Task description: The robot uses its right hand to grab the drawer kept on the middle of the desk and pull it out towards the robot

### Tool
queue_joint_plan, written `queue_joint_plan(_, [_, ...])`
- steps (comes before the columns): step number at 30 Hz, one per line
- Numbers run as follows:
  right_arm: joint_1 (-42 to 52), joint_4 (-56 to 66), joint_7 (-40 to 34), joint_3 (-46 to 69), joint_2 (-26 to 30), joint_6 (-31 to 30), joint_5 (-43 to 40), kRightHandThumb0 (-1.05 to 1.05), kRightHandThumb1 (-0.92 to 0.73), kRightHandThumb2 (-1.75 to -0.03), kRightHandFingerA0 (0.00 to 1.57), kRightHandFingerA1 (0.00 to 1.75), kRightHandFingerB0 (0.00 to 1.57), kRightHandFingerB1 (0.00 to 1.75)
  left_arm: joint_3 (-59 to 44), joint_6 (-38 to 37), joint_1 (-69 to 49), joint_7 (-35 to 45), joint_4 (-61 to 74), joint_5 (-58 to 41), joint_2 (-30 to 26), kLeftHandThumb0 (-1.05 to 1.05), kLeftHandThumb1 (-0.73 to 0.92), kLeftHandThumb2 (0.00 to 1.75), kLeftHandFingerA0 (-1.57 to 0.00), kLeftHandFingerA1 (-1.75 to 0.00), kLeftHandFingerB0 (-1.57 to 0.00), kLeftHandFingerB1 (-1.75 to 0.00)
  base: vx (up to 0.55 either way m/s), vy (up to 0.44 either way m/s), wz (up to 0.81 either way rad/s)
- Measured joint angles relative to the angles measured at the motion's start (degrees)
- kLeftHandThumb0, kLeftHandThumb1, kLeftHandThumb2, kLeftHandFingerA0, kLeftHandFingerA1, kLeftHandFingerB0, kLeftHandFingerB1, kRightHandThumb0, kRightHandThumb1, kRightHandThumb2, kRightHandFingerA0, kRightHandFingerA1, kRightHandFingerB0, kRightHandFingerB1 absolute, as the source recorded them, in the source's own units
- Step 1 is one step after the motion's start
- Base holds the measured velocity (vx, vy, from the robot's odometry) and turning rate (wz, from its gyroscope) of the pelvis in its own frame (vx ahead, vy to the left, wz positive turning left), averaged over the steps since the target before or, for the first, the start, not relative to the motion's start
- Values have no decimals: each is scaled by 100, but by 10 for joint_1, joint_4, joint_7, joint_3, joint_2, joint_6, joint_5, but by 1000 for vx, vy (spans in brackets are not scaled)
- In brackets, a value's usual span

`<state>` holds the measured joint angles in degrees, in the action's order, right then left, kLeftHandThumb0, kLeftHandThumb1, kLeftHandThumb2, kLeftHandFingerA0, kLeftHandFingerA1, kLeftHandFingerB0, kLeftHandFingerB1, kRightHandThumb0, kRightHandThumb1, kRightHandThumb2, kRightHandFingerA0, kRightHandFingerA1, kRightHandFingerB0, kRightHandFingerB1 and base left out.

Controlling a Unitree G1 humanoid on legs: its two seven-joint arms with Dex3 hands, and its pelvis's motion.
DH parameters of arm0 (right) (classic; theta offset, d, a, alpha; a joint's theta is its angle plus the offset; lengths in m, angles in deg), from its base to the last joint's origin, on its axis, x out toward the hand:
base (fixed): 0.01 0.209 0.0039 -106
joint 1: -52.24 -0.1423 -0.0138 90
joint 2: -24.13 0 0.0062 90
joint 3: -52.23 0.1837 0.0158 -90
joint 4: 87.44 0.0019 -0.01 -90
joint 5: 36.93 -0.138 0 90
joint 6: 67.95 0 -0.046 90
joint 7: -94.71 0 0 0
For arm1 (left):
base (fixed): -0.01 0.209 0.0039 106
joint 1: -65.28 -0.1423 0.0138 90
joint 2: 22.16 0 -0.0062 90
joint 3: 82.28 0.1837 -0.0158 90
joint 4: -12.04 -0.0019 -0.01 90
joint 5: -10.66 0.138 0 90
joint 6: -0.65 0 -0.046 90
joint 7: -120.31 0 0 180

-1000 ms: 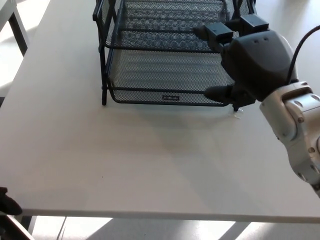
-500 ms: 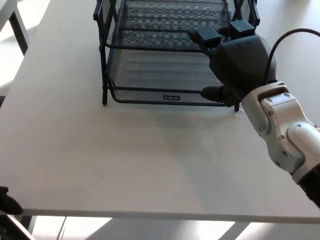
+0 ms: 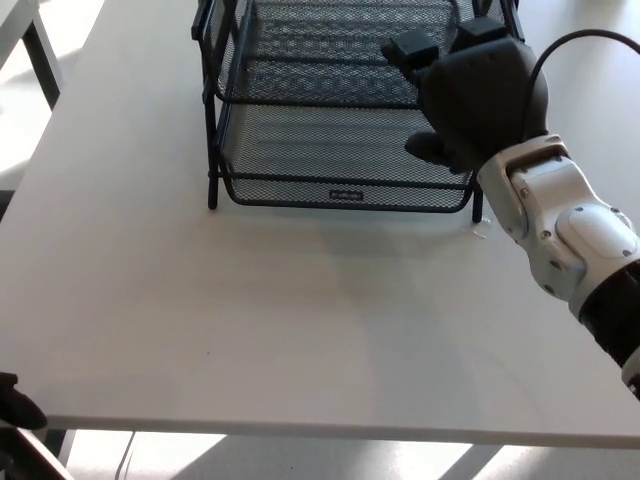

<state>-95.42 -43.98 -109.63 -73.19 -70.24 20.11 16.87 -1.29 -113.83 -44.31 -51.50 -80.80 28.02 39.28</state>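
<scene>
A black wire-mesh drawer rack (image 3: pixel 211 150) stands at the far middle of the white desk (image 3: pixel 300 340). Its bottom drawer (image 3: pixel 320 150) has a front rim with a small label (image 3: pixel 344 195). A second mesh tray (image 3: pixel 320 75) sits above it. My right hand (image 3: pixel 480 95) hovers over the rack's right front part, open. Its two fingers (image 3: pixel 410 48) reach over the upper tray and its thumb (image 3: pixel 425 148) hangs below that tray's rim, above the bottom drawer's mesh. A dark shape (image 3: pixel 15 400) at the lower left edge looks like part of my left hand.
A small clear scrap (image 3: pixel 478 232) lies on the desk by the rack's right front foot. Another table's dark leg (image 3: pixel 42 55) shows at the top left. The desk's front edge runs along the bottom of the picture.
My right hand has moved away from me and slightly left; its thumb has moved back from the bottom drawer's front rim to just under the upper tray. The rack has not moved.
</scene>
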Motion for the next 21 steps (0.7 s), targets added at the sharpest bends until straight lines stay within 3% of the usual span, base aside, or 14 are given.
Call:
queue_joint_plan(2, [-9,-15,-14,-6,0,7,2,-43,-54,-60,99,151,69,59,0,0,0,0,0,0,0,-28,54,56,-82,-90,-83,-60,0,0,0])
queue_joint_plan(4, [-15,-31,-32,-12,0,15,4,-43,-54,-60,99,151,69,59,0,0,0,0,0,0,0,-28,54,56,-82,-90,-83,-60,0,0,0])
queue_joint_plan(7, [-19,-50,-58,-21,0,28,6,-46,-52,-56,90,161,94,67,0,0,1,0,0,0,0,-29,54,57,-82,-88,-83,-59,0,0,0])
queue_joint_plan(12, [-25,-82,-106,-35,0,48,9,-45,-52,-56,87,152,94,65,0,0,4,0,0,0,0,-28,54,56,-83,-88,-82,-58,0,0,0])
queue_joint_plan(17, [-31,-109,-149,-48,0,64,15,-43,-54,-56,86,159,93,73,0,-3,11,0,-3,0,0,-27,53,56,-83,-89,-83,-60,0,0,0])
queue_joint_plan(21, [-35,-126,-180,-51,0,78,19,-42,-53,-56,91,159,95,69,1,-9,16,0,-9,1,0,-28,53,56,-83,-90,-83,-61,0,0,0])
